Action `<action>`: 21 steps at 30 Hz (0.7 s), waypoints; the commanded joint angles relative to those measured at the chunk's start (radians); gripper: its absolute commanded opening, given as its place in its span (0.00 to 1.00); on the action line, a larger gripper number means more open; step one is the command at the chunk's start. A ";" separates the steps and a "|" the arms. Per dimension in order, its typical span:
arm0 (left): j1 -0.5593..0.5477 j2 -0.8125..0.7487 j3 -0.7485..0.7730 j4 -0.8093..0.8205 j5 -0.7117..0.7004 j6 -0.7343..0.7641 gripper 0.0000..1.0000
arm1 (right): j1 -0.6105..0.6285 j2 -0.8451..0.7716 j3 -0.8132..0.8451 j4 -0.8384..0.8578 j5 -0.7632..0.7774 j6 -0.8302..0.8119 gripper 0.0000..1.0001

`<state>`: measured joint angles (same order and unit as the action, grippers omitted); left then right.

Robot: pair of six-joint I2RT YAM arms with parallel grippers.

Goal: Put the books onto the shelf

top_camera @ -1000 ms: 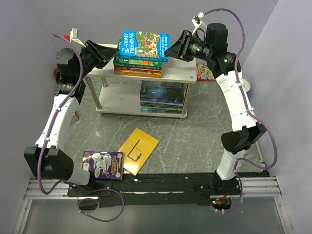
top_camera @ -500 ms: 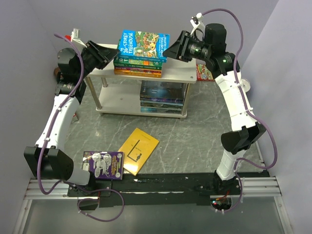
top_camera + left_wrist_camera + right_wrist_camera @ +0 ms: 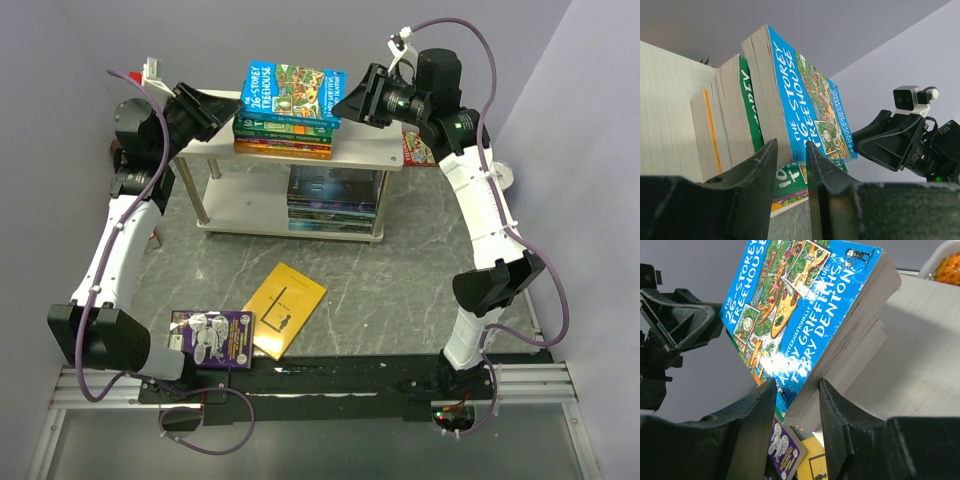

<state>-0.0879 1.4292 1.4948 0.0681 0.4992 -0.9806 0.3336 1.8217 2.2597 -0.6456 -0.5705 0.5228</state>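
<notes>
Altogether about five books (image 3: 288, 112) top the shelf (image 3: 370, 150), several (image 3: 245, 322) lie below.

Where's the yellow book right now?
In the top view, the yellow book lies flat on the table in front of the shelf, just right of the purple book.

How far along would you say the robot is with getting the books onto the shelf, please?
Mostly done. A stack of paperbacks sits on the pale wood top board, more books lie on the white lower board. In hand: the right gripper appears to hold the blue "26-Storey Treehouse" book atop that stack, the left gripper close by. Left: the yellow book and purple book on the table.
</notes>
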 commanded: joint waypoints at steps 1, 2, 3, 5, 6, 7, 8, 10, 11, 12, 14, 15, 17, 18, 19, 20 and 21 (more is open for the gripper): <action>-0.012 -0.072 0.012 0.070 0.044 0.000 0.34 | 0.042 -0.015 0.051 0.003 -0.017 -0.004 0.47; -0.012 -0.078 0.009 0.068 0.042 0.000 0.34 | 0.047 -0.015 0.047 0.003 -0.014 -0.004 0.47; -0.012 -0.081 0.007 0.068 0.042 0.003 0.34 | 0.048 -0.015 0.049 0.001 -0.014 -0.006 0.47; -0.013 -0.090 -0.002 0.068 0.042 0.002 0.34 | 0.053 -0.018 0.047 -0.003 -0.009 -0.006 0.47; -0.012 -0.092 -0.004 0.068 0.039 0.003 0.35 | 0.056 -0.019 0.043 -0.003 -0.005 -0.007 0.47; -0.012 -0.095 -0.010 0.067 0.039 0.005 0.35 | 0.059 -0.025 0.040 0.000 -0.005 -0.007 0.47; -0.012 -0.099 -0.013 0.064 0.039 0.005 0.35 | 0.062 -0.028 0.031 0.001 -0.003 -0.007 0.47; -0.012 -0.104 -0.022 0.058 0.030 0.013 0.35 | 0.067 -0.038 0.020 0.004 0.001 -0.009 0.47; -0.010 -0.107 -0.025 0.056 0.027 0.014 0.35 | 0.070 -0.041 0.009 0.006 0.006 -0.009 0.47; -0.010 -0.108 -0.028 0.049 0.016 0.020 0.35 | 0.070 -0.044 0.003 0.007 0.006 -0.010 0.47; -0.010 -0.111 -0.039 0.042 0.003 0.028 0.35 | 0.071 -0.051 -0.011 0.009 0.011 -0.010 0.47; -0.010 -0.113 -0.045 0.033 -0.011 0.029 0.36 | 0.074 -0.058 -0.017 0.012 0.012 -0.010 0.47; -0.009 -0.112 -0.048 0.026 -0.022 0.034 0.37 | 0.074 -0.065 -0.035 0.017 0.020 -0.010 0.47; -0.007 -0.108 -0.048 0.019 -0.025 0.036 0.37 | 0.074 -0.073 -0.040 0.020 0.023 -0.012 0.47; -0.006 -0.101 -0.048 0.016 -0.027 0.037 0.37 | 0.074 -0.076 -0.045 0.020 0.027 -0.014 0.47; -0.004 -0.098 -0.047 0.013 -0.027 0.036 0.37 | 0.074 -0.081 -0.049 0.018 0.031 -0.015 0.47; -0.003 -0.095 -0.044 0.013 -0.024 0.036 0.37 | 0.074 -0.085 -0.052 0.018 0.032 -0.017 0.47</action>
<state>-0.0864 1.3479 1.4418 0.0536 0.4534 -0.9550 0.3756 1.8000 2.2250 -0.6365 -0.5137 0.5175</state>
